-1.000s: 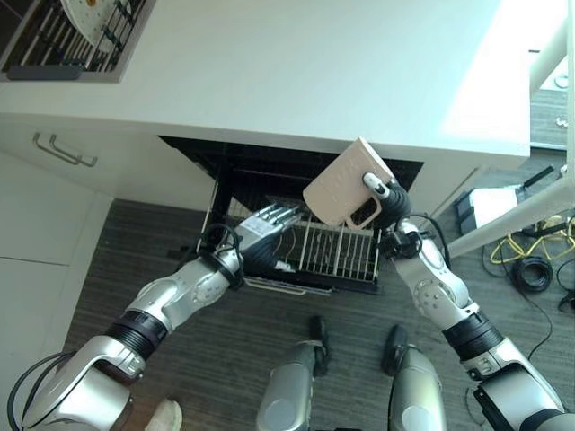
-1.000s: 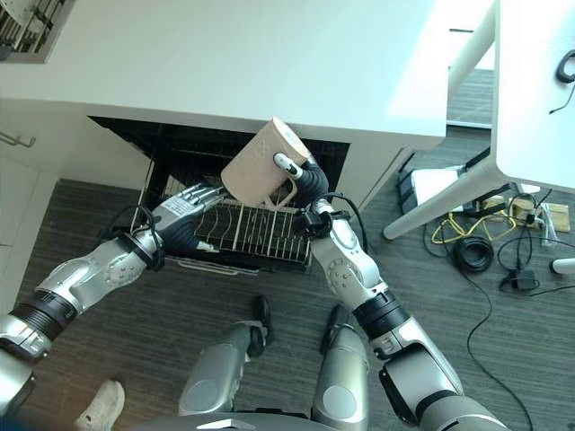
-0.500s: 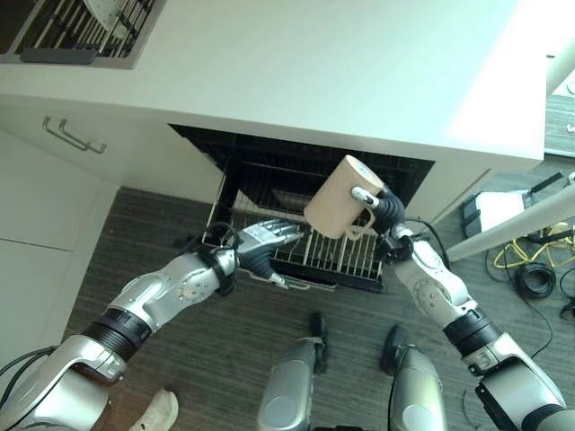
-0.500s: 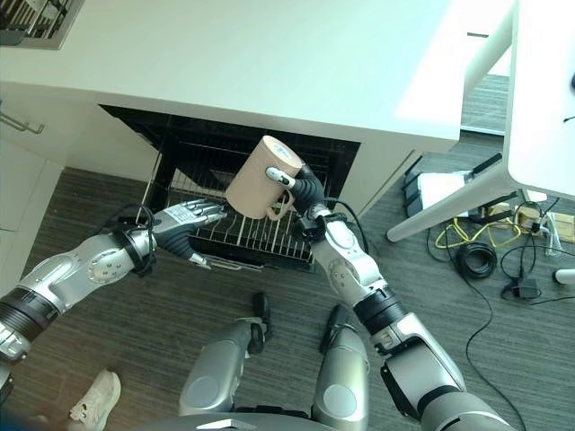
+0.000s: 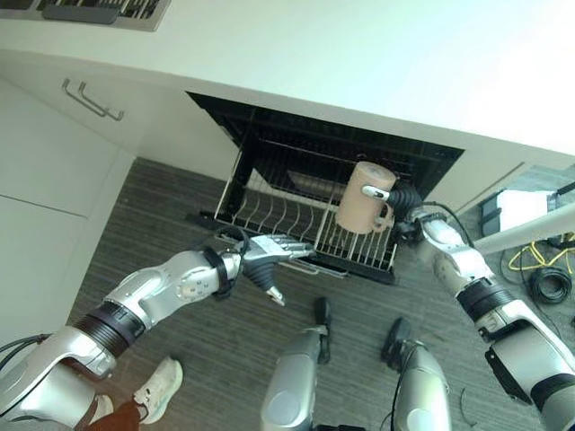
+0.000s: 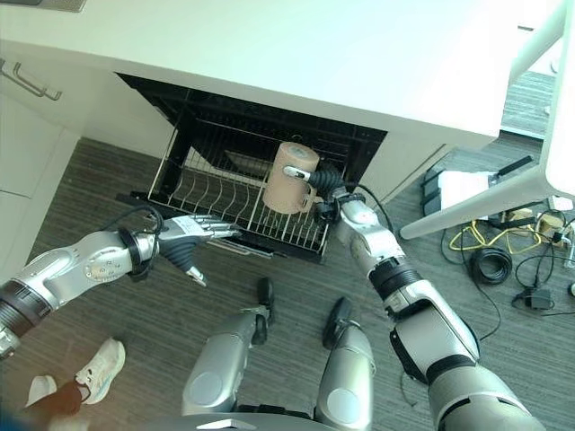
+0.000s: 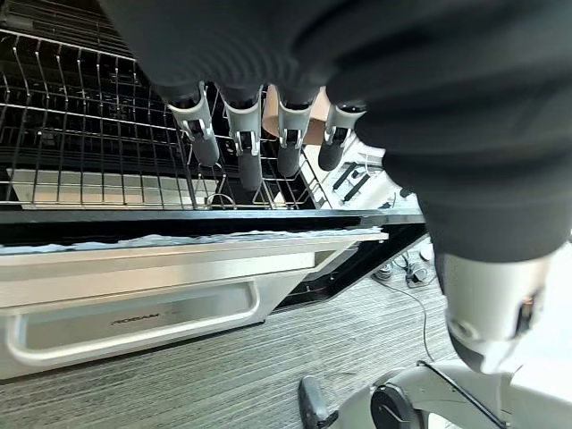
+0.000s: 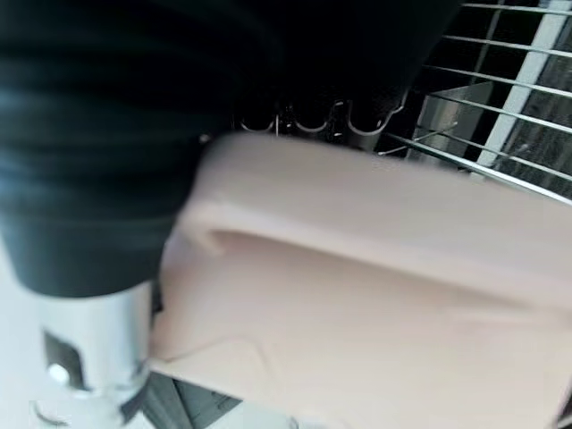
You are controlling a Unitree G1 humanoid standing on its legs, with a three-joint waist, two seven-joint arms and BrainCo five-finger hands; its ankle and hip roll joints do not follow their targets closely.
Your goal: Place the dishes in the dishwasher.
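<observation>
A beige mug (image 5: 362, 197) hangs over the right end of the pulled-out dishwasher rack (image 5: 278, 220), held by its side in my right hand (image 5: 402, 197). The mug (image 8: 375, 295) sits right against that hand in the right wrist view. My left hand (image 5: 266, 256) is open with straight fingers (image 7: 246, 152) at the rack's front edge, just before its silver front bar (image 7: 134, 308). The rack (image 6: 225, 199) stands out from the dark dishwasher opening (image 6: 260, 121) under the white counter (image 6: 296, 45).
White cabinet doors with a handle (image 5: 90, 99) stand left of the dishwasher. A dish rack's edge (image 5: 99, 11) sits on the counter at top left. A person's shoe (image 5: 162, 400) is on the floor at lower left. Cables (image 6: 494, 256) and a table leg (image 6: 485, 202) lie to the right.
The camera has tilted down. My right hand has lowered the mug from counter height to just over the rack's right end. My left hand has drawn back to the rack's front.
</observation>
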